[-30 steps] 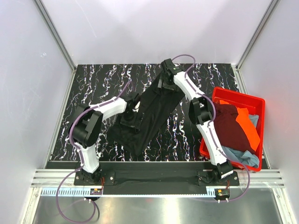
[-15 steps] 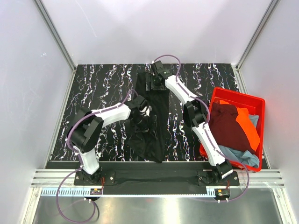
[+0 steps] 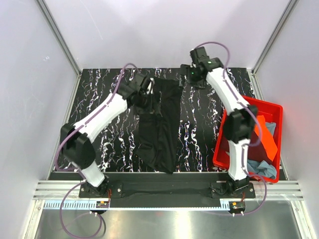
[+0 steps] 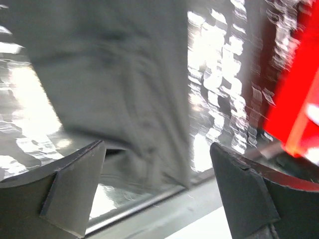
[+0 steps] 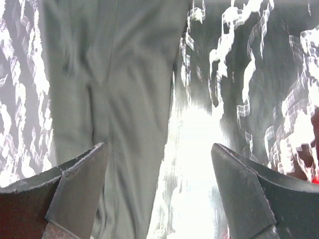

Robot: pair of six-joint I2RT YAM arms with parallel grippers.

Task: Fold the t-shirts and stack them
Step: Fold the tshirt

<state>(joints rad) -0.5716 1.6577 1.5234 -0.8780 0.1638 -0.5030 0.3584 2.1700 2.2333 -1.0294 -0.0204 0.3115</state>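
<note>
Left gripper and right gripper have swung apart, both released; black shirt lies lengthwise between, seemingly nearer left.

Plain white all round: left wall, back wall, right wall, with an aluminium post slanting up from each far corner of the table. Its glossy black top, veined white like marble, throws back bright glare. Along the near edge run a silver rail and a brushed steel sheet.
</note>
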